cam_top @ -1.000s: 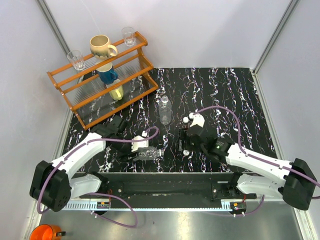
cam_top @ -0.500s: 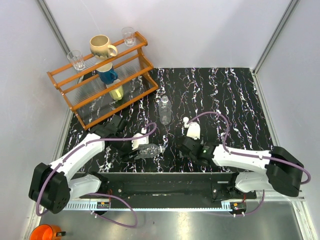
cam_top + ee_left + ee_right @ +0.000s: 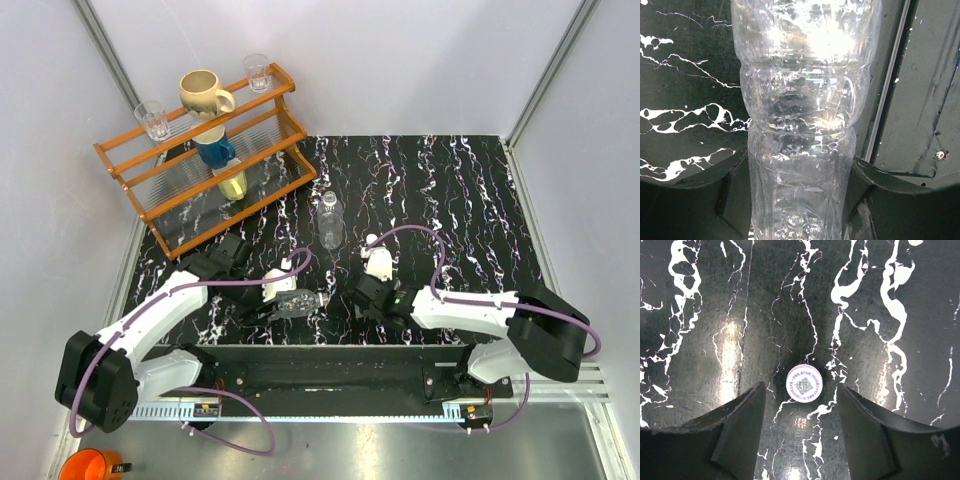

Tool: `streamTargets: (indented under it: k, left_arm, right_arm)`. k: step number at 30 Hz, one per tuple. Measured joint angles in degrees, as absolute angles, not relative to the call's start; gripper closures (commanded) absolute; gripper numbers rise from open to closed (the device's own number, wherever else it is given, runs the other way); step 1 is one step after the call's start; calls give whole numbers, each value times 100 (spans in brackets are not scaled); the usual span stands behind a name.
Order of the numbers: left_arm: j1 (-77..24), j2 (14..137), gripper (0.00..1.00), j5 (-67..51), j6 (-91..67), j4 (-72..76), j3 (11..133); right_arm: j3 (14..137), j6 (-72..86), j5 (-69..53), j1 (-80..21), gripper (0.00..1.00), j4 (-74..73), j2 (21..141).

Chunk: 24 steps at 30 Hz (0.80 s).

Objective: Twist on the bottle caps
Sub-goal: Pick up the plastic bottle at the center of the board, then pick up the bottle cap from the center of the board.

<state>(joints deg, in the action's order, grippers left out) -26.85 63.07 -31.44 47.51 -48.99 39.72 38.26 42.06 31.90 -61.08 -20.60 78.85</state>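
Observation:
My left gripper is shut on a clear ribbed bottle, which lies on its side near the table's front edge. In the left wrist view the bottle fills the gap between the two fingers of the left gripper. A second clear bottle stands upright mid-table with no cap on it. My right gripper is open and points down at the table. One white cap with a printed code lies flat between its fingertips, touching neither. In the top view the right gripper hides this cap. The other cap is on the table just behind the right gripper.
A wooden rack at the back left holds mugs and two drinking glasses. The table's front edge and a metal rail run just beside the held bottle. Grey walls close in both sides.
My right gripper has swung left and toward the front edge, and now sits low over the cap. My left gripper has turned the held bottle slightly.

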Motion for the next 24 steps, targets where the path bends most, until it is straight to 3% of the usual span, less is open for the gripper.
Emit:
streamTargets:
  k: [24]
  left_arm:
    - [-2685,6141,63,-3144,4648,-4831,3959]
  right_arm:
    - [3824,4276,2873,-6064,47,-1754,8241]
